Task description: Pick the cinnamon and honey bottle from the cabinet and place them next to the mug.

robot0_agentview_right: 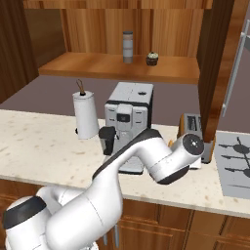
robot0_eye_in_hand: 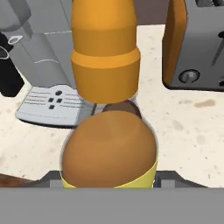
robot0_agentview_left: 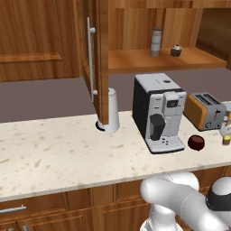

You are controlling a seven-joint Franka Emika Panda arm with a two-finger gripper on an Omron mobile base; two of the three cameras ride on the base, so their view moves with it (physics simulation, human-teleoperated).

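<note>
Gripper [robot0_eye_in_hand: 109,186] is clamping the honey bottle [robot0_eye_in_hand: 107,87], apparently above the counter [robot0_agentview_left: 67,149] near the mug [robot0_agentview_left: 196,142]. Cinnamon [robot0_agentview_left: 156,42] is standing on the cabinet [robot0_agentview_left: 135,61] shelf.

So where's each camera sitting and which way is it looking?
Left base view: behind the arm's left, facing the counter, coffee machine and mug; white arm lower right.
Right base view: behind its right, same coffee machine; arm lower left.
Hand view: along the pincer at the honey bottle it holds.
Both base views share the cinnamon.
</note>
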